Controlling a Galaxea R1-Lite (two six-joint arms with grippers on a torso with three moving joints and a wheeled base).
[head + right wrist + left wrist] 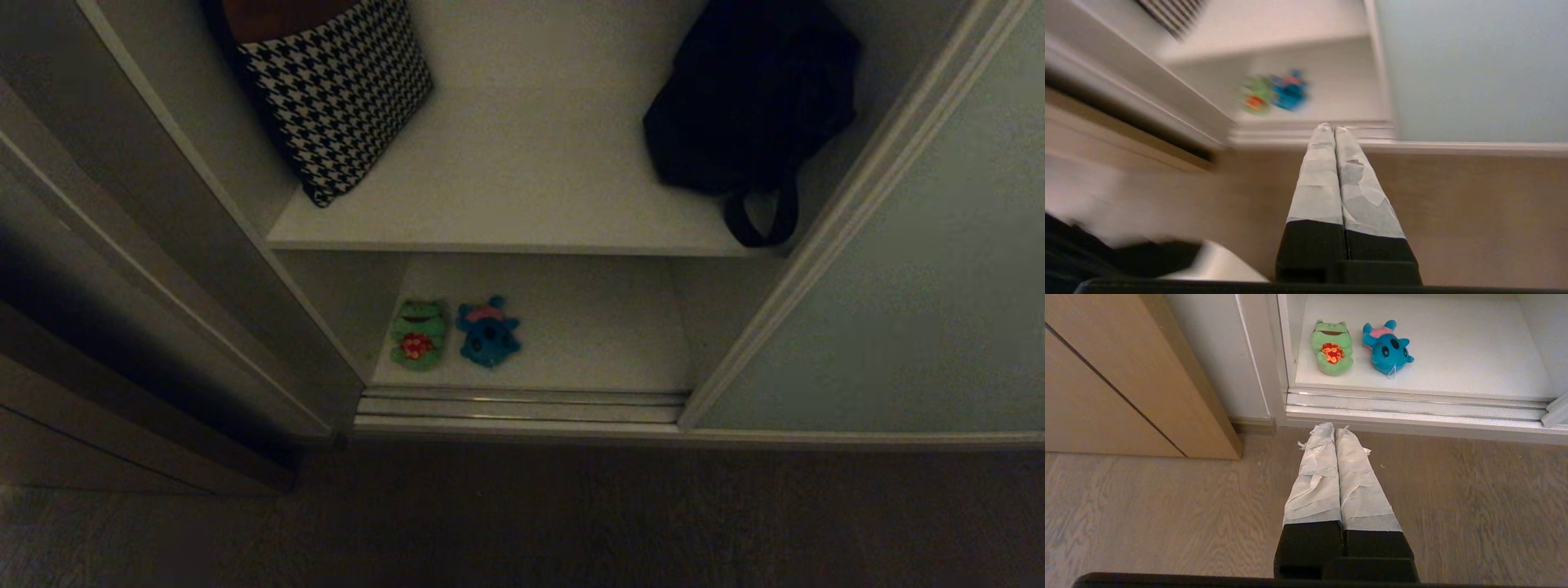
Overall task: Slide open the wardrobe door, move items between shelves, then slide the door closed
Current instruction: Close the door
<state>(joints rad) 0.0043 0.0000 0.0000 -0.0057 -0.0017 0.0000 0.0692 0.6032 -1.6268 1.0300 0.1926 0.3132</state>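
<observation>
Head view: wardrobe stands open. Pale grey-green matte sliding wardrobe door w/ slim silvery-beige frame sits slid to the right, covering the right half. Upper off-white flat shelf carries a black-and-white houndstooth cloth at its back-left corner and a black strapped bag at its right side, strap hanging over the front edge. Lower off-white shelf holds both toys near its front-left corner: small green plush frog w/ red patch, teal-blue plush animal w/ pink belly just beside it on the right. Silvery floor track runs along the shelf's front edge. Neither arm in this view.

Left wrist view: left gripper, white-taped fingers pressed together, nothing held, hangs over wood-grain floor short of the track. Frog and blue toy lie beyond, at the shelf's front-left corner. Light wooden door frame off to the side.

Right wrist view: blurred. Right gripper, taped fingers closed tight, empty, points toward the track. Frog and blue toy smeared beyond; grey-green door beside them.
</observation>
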